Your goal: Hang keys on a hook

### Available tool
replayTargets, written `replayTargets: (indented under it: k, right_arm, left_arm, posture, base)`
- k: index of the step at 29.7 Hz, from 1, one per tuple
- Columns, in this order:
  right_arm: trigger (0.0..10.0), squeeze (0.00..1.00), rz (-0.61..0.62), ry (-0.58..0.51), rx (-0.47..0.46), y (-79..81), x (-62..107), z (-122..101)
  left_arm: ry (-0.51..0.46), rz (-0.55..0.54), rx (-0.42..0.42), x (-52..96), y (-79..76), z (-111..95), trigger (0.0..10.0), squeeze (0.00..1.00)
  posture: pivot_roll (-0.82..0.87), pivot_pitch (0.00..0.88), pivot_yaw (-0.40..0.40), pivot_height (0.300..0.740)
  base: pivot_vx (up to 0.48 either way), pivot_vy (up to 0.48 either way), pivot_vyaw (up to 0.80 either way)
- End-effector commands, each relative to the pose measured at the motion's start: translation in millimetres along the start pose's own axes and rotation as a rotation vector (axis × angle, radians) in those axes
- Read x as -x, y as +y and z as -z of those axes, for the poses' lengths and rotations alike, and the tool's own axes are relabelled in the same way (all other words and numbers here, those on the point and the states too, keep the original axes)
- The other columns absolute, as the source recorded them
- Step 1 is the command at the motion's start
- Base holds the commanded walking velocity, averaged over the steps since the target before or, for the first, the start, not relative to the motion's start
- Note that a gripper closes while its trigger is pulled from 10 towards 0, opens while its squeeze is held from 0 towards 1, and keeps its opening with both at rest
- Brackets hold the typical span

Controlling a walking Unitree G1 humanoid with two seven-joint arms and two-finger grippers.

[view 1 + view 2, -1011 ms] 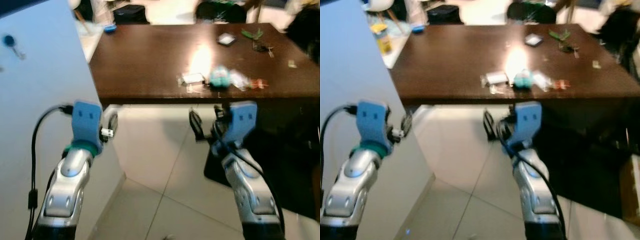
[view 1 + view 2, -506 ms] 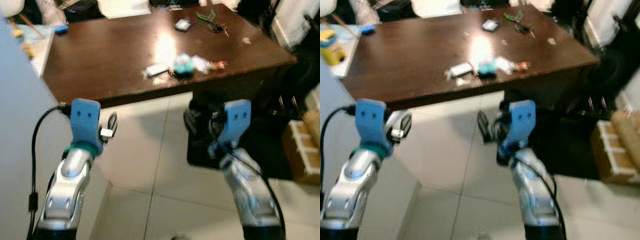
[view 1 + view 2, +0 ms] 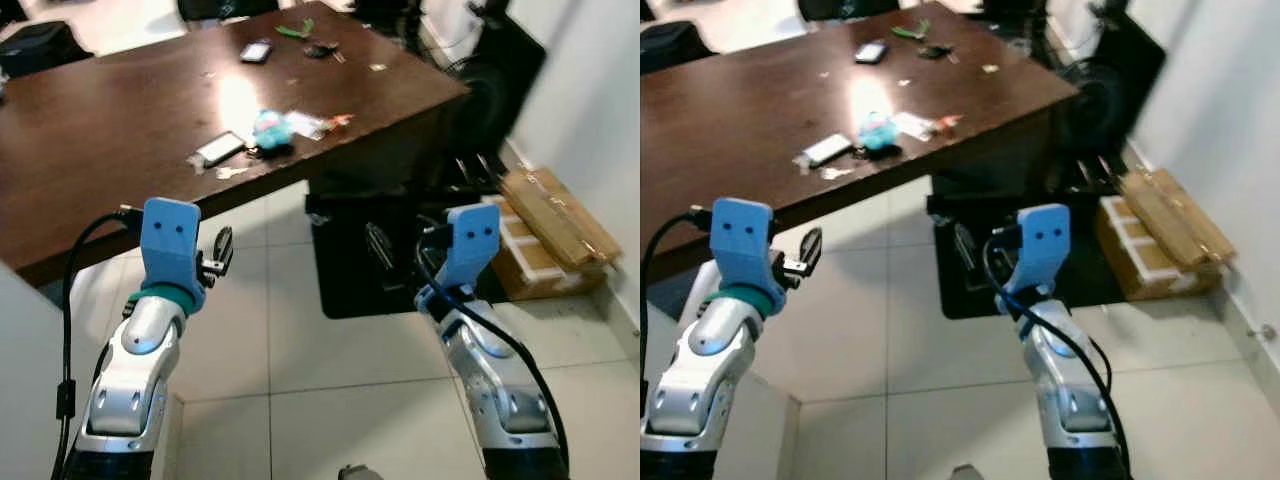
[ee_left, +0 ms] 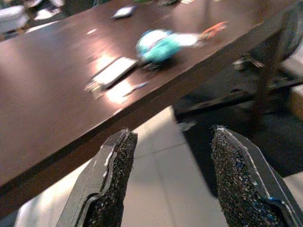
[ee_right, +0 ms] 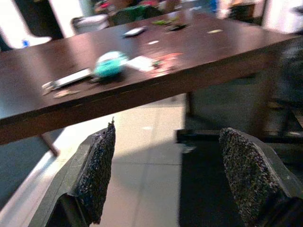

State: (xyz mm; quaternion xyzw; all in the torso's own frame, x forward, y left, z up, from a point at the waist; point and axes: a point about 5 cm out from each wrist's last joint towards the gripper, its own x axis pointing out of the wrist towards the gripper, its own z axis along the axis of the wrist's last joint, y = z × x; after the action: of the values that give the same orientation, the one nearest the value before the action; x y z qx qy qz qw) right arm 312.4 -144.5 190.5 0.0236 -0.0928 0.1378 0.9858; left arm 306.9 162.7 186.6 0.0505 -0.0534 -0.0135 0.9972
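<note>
Left eye view: the dark wooden surface (image 3: 120,110) is seen ahead. A bunch of keys (image 3: 322,50) lies at its far end, beside a small dark card-like item (image 3: 256,51) and a green object (image 3: 296,29). Nearer the front edge lie a teal object (image 3: 270,126), a flat white device (image 3: 216,149) and some small clutter. Both arms are held raised and forward over the tiled floor (image 3: 300,380), well short of the edge; this reads as a carrying-ready posture for an approach, not a reach. No hook can be made out.

Right eye view: same layout. A black mat lies on the floor under the surface corner, and stacked cardboard (image 3: 1160,235) lies against the wall.

Left wrist view: the left pincer (image 4: 168,182) is spread wide with nothing between its fingers (image 4: 118,175), aimed at the front edge below the teal object.

Right wrist view: the right pincer (image 5: 168,172) is likewise spread and empty, its fingers (image 5: 97,172) framing the floor beneath the surface. The keys (image 5: 175,27) appear far off. Judged: the pickup step is not yet begun; the far end must be approached first.
</note>
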Motion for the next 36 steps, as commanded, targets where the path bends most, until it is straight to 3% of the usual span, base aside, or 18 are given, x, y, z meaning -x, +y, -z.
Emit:
replayTargets:
  k: [1, 10, 16, 24, 32, 36]
  right_arm:
    - [10.0, 0.0, -0.003, 0.01, -0.012, 0.2, 2.0, 2.2]
    - [10.0, 0.0, 0.003, -0.028, 0.01, -0.7, 0.9, -4.7]
    - [10.0, 0.0, -0.01, -0.125, -0.02, 9.3, -7.7, -26.6]
    - [10.0, 0.0, -0.03, -0.128, -0.041, 16.0, -9.8, -26.2]
    - [10.0, 0.0, -0.018, -0.124, -0.024, 9.0, -7.5, -24.4]
    - [10.0, 0.0, -0.002, -0.131, 0.025, -1.1, -8.5, -25.7]
  left_arm:
    - [0.02, -0.009, -0.005, 1.8, 1.6, 3.4, 10.0, 0.0]
    - [-0.023, -0.016, -0.05, 1.4, -0.8, -5.4, 10.0, 0.0]
    - [-0.086, 0.012, -0.081, 2.3, -9.3, -20.9, 10.0, 0.0]
    - [-0.104, 0.035, -0.081, 2.1, -16.1, -24.9, 10.0, 0.0]
    - [-0.138, 0.062, -0.113, 1.2, -23.2, -28.9, 10.0, 0.0]
    - [-0.173, 0.117, -0.116, -1.1, -34.3, -36.1, 10.0, 0.0]
  posture:
    - [-0.16, 0.098, 0.142, 0.74]
    - [-0.15, 0.096, 0.142, 0.74]
    - [-0.14, 0.09, 0.142, 0.74]
    - [-0.14, 0.083, 0.142, 0.74]
    - [-0.15, 0.06, 0.139, 0.74]
    - [-0.17, 0.031, 0.143, 0.74]
  base:
    - [0.0, 0.0, -0.8]
    - [0.361, 0.0, -0.22]
    - [0.465, 0.0, 0.0]
    - [0.465, 0.0, 0.0]
    - [0.465, 0.0, 0.0]
    - [0.465, 0.0, 0.0]
